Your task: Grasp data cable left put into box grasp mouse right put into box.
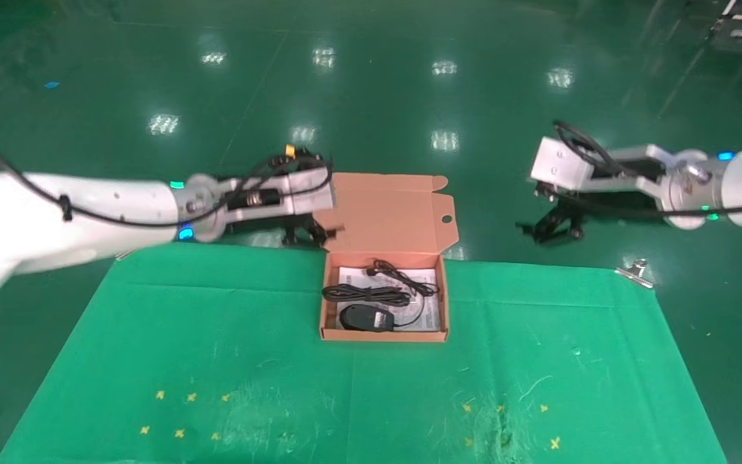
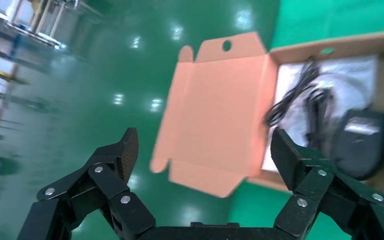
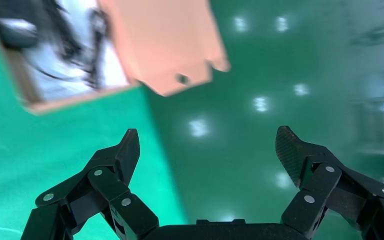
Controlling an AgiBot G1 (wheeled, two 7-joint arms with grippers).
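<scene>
already our left pincer [image 2: 204, 150] hangs released and empty, its jaws spread wide, just off the far-left corner of the box [image 1: 323, 319], over the floor beyond the tabletop [image 1: 216, 335] edge. our right pincer [image 3: 207, 147] is likewise spread and holds nothing, well off to the right of the box, past its far side and also over the floor.

both task things lie inside the box. the data cable [image 1: 366, 294] rests as a long narrow bundle across the middle, and the mouse [image 1: 363, 318] sits just nearer us than it, against the box's near-left part, its cord looping toward the right wall. so we judge both placements done.

if we had to take them again: the cable looks light and floppy, so we would pinch across the middle of the bundle, where the loops lie together, rather than at an end. the mouse looks light, rigid and smooth-shelled, likely slippery; we would close on its two long flanks and mind the trailing cord.

our head view gives the whole layout: box, lid [image 1: 390, 209] folded back away from us, both arms flanking it. our left wrist view adds a pale label on the mouse [image 2: 362, 145] and the lid's round hole [image 2: 226, 45]. our right wrist view shows the box only at its edge, blurred, and mostly the floor.
</scene>
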